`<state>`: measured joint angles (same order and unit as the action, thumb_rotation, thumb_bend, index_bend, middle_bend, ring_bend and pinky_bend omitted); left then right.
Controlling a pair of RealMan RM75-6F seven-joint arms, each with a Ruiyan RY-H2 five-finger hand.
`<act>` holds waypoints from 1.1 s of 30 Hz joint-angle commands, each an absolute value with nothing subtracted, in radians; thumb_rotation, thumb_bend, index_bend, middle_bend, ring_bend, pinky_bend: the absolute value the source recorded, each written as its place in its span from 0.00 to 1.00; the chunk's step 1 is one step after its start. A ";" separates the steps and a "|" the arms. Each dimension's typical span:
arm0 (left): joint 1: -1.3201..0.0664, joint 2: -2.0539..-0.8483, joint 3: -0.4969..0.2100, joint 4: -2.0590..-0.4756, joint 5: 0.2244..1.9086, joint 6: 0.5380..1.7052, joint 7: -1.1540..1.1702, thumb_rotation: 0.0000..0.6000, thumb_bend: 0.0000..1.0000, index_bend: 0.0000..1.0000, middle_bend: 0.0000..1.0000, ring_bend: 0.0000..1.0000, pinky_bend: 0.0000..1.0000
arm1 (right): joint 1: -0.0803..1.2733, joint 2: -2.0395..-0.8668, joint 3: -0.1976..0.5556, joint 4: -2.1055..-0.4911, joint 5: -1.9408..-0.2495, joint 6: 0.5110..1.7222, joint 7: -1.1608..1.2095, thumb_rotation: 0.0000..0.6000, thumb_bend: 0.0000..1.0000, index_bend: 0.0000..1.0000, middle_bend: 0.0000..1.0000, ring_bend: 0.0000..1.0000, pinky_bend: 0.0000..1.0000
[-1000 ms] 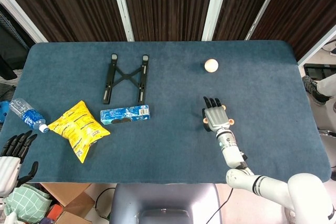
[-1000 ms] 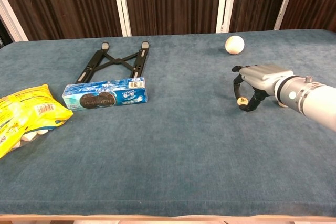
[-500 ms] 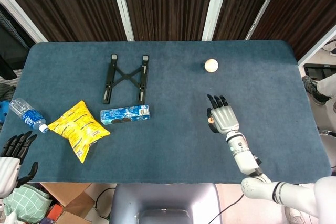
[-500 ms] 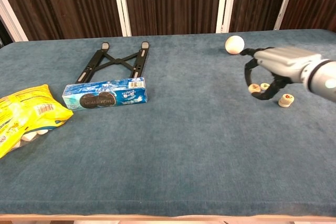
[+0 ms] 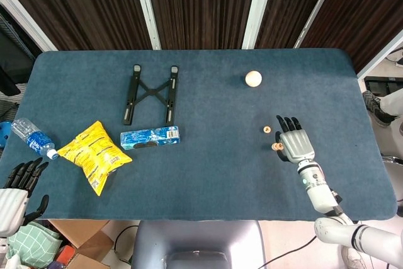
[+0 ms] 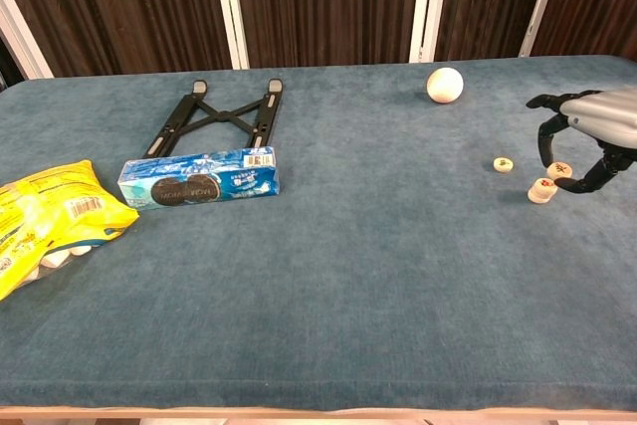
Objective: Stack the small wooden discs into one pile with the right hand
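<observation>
My right hand (image 6: 589,134) hovers low over the right part of the blue table (image 5: 201,174) and pinches a small wooden disc (image 6: 559,170) between thumb and a finger. Just left of it, a thicker disc piece (image 6: 540,189) stands on the cloth, possibly a short pile. A single flat disc (image 6: 504,164) lies further left and back. In the head view the held disc shows at the right hand's thumb; the short pile (image 5: 275,147) and the lone disc (image 5: 267,130) show beside it. My left hand (image 5: 14,192) hangs off the table's near left corner, fingers apart, empty.
A wooden ball (image 6: 445,85) sits behind the discs. Over on the left are a black folding stand (image 5: 151,92), a blue cookie packet (image 6: 199,177), a yellow snack bag (image 5: 96,154) and a water bottle (image 5: 33,135) at the table's left edge.
My right hand has carried the pinched disc rightward, from left of the lone disc to just right of the thicker piece. The lone disc is uncovered now. The left hand barely moved.
</observation>
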<state>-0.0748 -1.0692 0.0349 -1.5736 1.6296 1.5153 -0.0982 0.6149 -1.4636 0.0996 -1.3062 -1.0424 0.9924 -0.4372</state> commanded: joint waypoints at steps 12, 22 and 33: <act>-0.075 -1.069 0.034 -1.573 1.627 1.515 -0.100 1.00 0.49 0.00 0.00 0.00 0.07 | 0.626 -1.515 0.122 -1.218 -1.009 0.941 -0.440 1.00 0.48 0.62 0.06 0.00 0.00; -0.075 -1.069 0.035 -1.573 1.627 1.516 -0.099 1.00 0.49 0.00 0.00 0.00 0.07 | 0.626 -1.520 0.126 -1.224 -1.010 0.932 -0.444 1.00 0.48 0.55 0.06 0.00 0.00; -0.074 -1.067 0.035 -1.574 1.626 1.517 -0.104 1.00 0.49 0.00 0.00 0.00 0.07 | 0.612 -1.494 0.132 -1.267 -1.031 0.953 -0.422 1.00 0.48 0.45 0.06 0.00 0.00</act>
<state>-0.0736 -1.0669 0.0350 -1.5738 1.6265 1.5167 -0.1034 0.6164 -1.5005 0.1289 -1.2598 -1.0265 0.9478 -0.4297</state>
